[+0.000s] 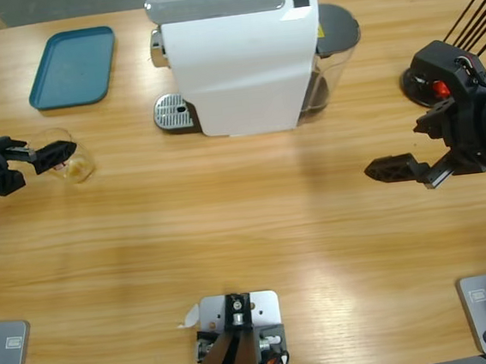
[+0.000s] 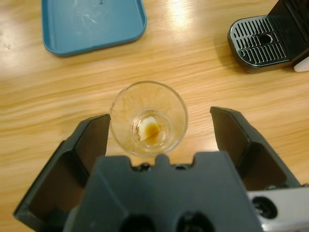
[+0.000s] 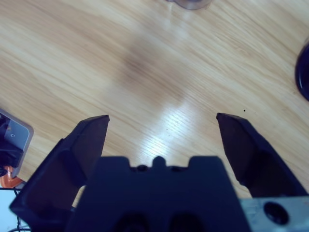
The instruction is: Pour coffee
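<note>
Left end effector (image 2: 159, 140) is open, its jaws standing on either side of a clear glass tumbler (image 2: 148, 117) without visibly touching it; one jaw is just beside the glass wall, the other is apart from it. The tumbler stands upright on the desk (image 1: 247, 225), near the desk's edge and below the blue tray (image 1: 73, 67) in the high view. The coffee (image 2: 152, 129) is a small brown pool at the bottom of the tumbler; a small white piece sits beside it.

Right end effector (image 3: 161, 140) is open and holds nothing. It hovers over bare desk, well apart from the white coffee machine (image 1: 240, 62) and from the tumbler.

Step in hand, by judgement: the grasp of the tumbler. The jaws are placed for the grip but not yet closed.

Next move, by judgement:
- Centre the tumbler between the jaws, since it sits closer to one of them
- Close both jaws on the glass wall with even contact
- Lift upright, so the liquid stays in the bottom
- Carry toward the drip grille (image 1: 174, 113) of the machine or toward the pouring point; which one applies cannot be told

Risk: an off-centre closure may push the tumbler sideways across the desk
</note>
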